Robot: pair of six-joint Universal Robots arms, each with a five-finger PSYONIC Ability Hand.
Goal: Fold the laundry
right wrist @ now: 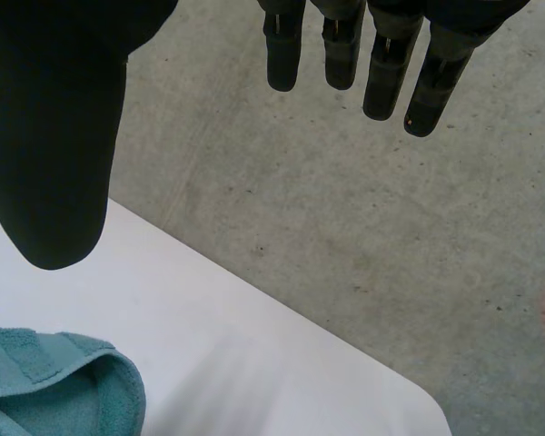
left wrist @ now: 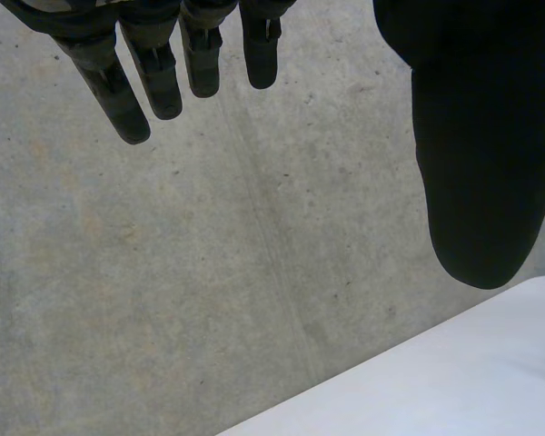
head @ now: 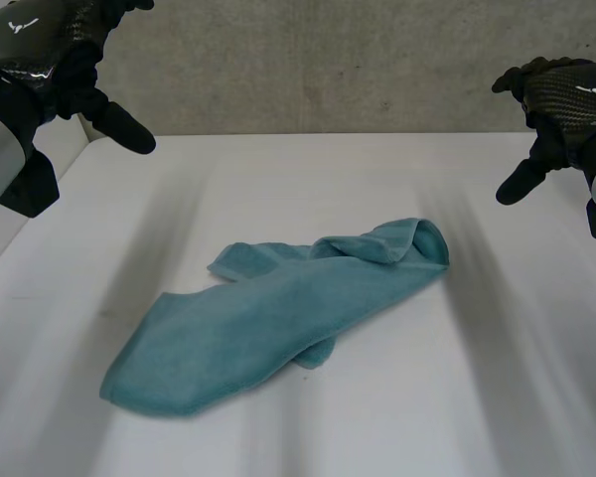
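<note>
A crumpled teal towel point(head: 278, 318) lies in the middle of the white table point(head: 497, 397), stretched from near left to far right, with its far right end rolled over. That rolled end point(right wrist: 54, 386) also shows below my right hand's thumb. My left hand point(head: 50, 60) hovers high above the table's far left corner, fingers point(left wrist: 154, 73) straight and spread, holding nothing. My right hand point(head: 561, 104) hangs above the far right side, fingers point(right wrist: 381, 64) straight, thumb point(right wrist: 50, 154) apart, empty. Both hands are well clear of the towel.
A grey concrete wall point(head: 318, 70) stands behind the table's far edge. The table's edge point(left wrist: 454, 363) shows beyond my left hand, and its far right corner point(right wrist: 418, 400) beyond my right hand.
</note>
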